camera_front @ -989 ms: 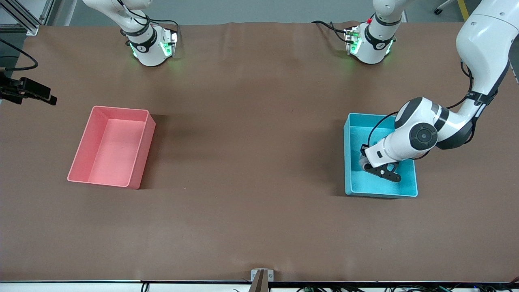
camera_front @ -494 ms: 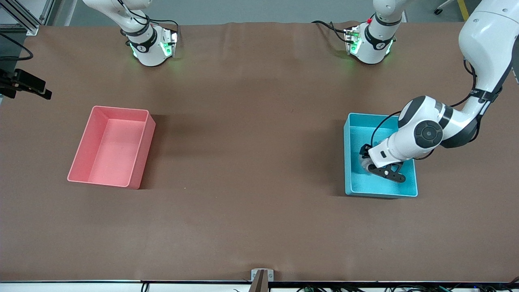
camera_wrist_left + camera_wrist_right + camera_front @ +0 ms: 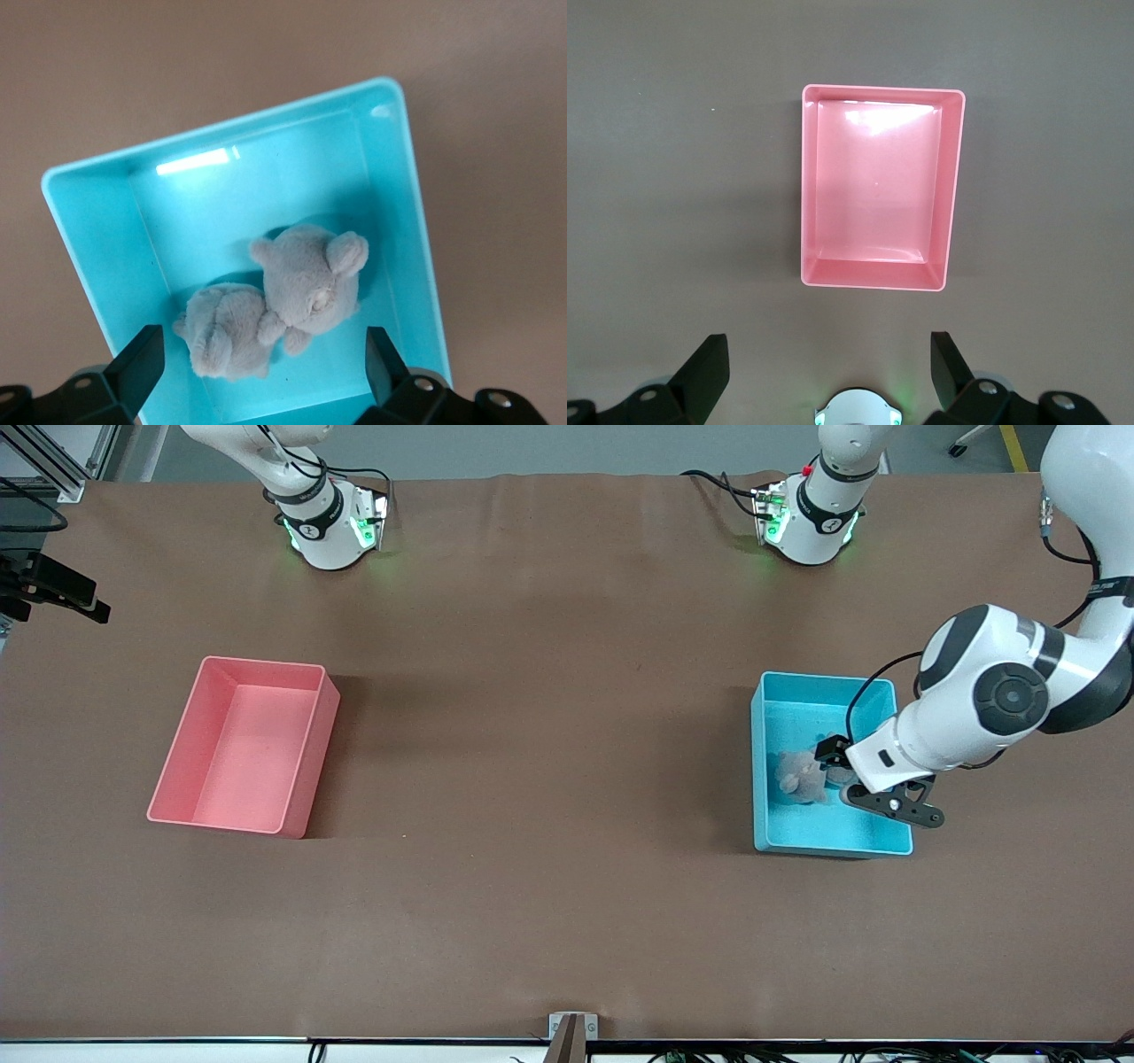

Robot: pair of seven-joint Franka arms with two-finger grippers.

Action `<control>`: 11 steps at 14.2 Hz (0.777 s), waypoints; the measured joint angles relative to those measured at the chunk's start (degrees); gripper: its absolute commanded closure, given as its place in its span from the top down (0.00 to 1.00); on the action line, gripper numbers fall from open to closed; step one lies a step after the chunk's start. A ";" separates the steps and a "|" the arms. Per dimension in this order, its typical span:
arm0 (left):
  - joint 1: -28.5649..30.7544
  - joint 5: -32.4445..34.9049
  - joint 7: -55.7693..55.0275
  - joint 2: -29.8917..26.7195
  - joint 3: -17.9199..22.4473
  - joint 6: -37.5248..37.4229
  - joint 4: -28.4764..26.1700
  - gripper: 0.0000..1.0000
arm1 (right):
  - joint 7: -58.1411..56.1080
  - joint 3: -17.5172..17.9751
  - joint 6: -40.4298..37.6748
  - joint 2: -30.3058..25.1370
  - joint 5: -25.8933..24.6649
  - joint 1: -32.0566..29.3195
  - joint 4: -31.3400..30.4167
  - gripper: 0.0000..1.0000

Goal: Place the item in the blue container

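Note:
The blue container [image 3: 758, 779] stands at the left arm's end of the table, and two grey plush toys lie on its floor. My left gripper [image 3: 866, 781] hangs open above the bin, apart from the toys. In the left wrist view the plush toys lie loose in the blue container [image 3: 221, 133], below the open left gripper [image 3: 263, 343] and touching neither of its fingers [image 3: 142, 359]. My right gripper [image 3: 55, 593] is held high over the right arm's end of the table. The right wrist view shows that right gripper [image 3: 828, 350] open and empty.
A pink bin [image 3: 308, 779] of like shape stands empty toward the right arm's end, and the right wrist view looks down on the pink bin [image 3: 877, 276]. Both arm bases [image 3: 328, 527] stand along the table's edge farthest from the front camera. Brown cloth covers the table.
The left gripper has risen and drawn back toward the left arm's end of the bin, uncovering the plush toys on the bin floor. The right gripper has drifted slightly.

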 measured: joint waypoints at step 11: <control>1.36 -22.52 12.53 -23.27 6.59 -4.20 2.48 1.00 | -3.56 0.01 -0.21 -0.03 -0.38 0.06 0.04 1.00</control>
